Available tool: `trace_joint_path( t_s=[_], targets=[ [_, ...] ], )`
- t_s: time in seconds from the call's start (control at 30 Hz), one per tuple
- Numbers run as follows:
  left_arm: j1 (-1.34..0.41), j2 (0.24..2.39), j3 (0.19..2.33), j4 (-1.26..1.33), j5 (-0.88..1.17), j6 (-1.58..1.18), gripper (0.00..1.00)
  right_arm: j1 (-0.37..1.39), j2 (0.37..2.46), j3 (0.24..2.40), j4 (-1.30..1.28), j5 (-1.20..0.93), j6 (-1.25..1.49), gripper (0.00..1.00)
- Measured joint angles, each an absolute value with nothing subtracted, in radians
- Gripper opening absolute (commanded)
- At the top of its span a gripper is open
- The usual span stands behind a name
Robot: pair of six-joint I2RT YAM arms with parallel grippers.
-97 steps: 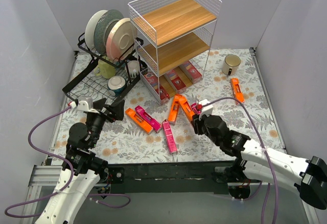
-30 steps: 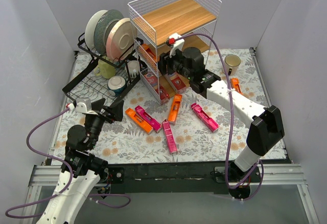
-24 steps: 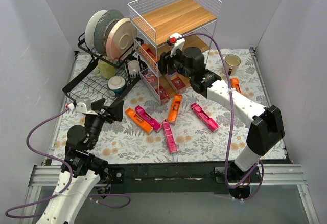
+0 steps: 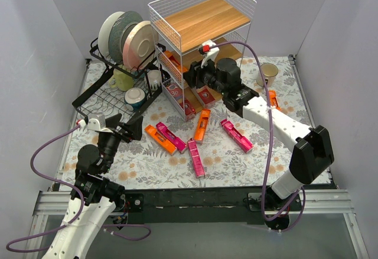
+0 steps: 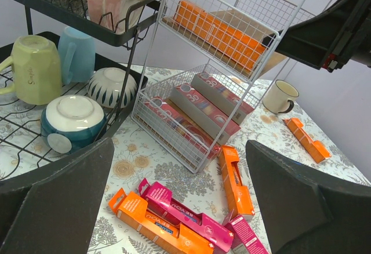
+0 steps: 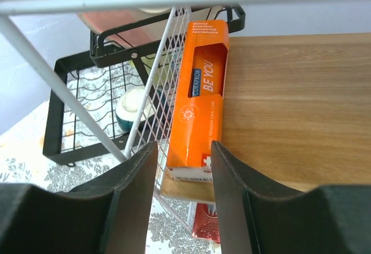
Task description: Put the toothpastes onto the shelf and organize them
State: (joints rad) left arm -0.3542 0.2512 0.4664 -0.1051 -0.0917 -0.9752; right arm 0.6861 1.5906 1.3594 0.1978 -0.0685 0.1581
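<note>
One long orange toothpaste carton (image 6: 200, 97) lies flat on the middle wooden board (image 6: 290, 103) of the tall white wire-mesh shelf (image 4: 204, 22). It lies close along the mesh wall on the side of the dish rack, and its near end reaches the front edge of the board. On the bottom tier we see three dark red toothpaste cartons (image 4: 205, 93) lying side by side.

Six more cartons are on the flower-patterned table (image 4: 236, 164). In front of the shelf, an orange carton (image 4: 160, 139) and a magenta-pink carton (image 4: 171, 136) touch each other. A second magenta-pink carton (image 4: 195, 158) lies nearer to the arms, and a second orange carton (image 4: 202, 125) is just before the bottom tier. A third magenta-pink carton (image 4: 236, 135) lies to the right of them. The last orange carton (image 4: 273, 102) is well apart, near a cream mug (image 4: 267, 74).

The right gripper (image 6: 184, 149) is at the front of the middle tier, in line with the near end of the shelved carton. Its dark fingers (image 6: 136, 202) stand apart, a little wider than the carton, and we cannot tell whether they touch it.

The left gripper (image 5: 179, 147) hangs above the table, with its fingers spread wide and holding nothing. Beside it stands a black wire dish rack (image 4: 112, 93) with upright round plates (image 4: 124, 34), a pale green mug (image 5: 35, 68), a light blue cup (image 5: 87, 48) and two bowls.
</note>
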Motion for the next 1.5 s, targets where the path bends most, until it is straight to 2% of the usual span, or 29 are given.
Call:
trace_joint_path(
  t_s=[0.47,1.3,1.5],
  targets=[
    [-0.354,0.251,0.466,-0.105,-0.091,-0.975,0.98,0.654,1.56,1.312,0.263,-0.034,0.237,0.51],
    [-0.354,0.251,0.466,-0.105,-0.09,-0.976,0.98,0.653,1.596,1.312,0.265,-0.162,0.31,0.5],
    [-0.354,0.251,0.466,-0.105,-0.09,-0.976,0.98,0.653,1.588,1.304,0.262,-0.128,0.293,0.63]
  ],
)
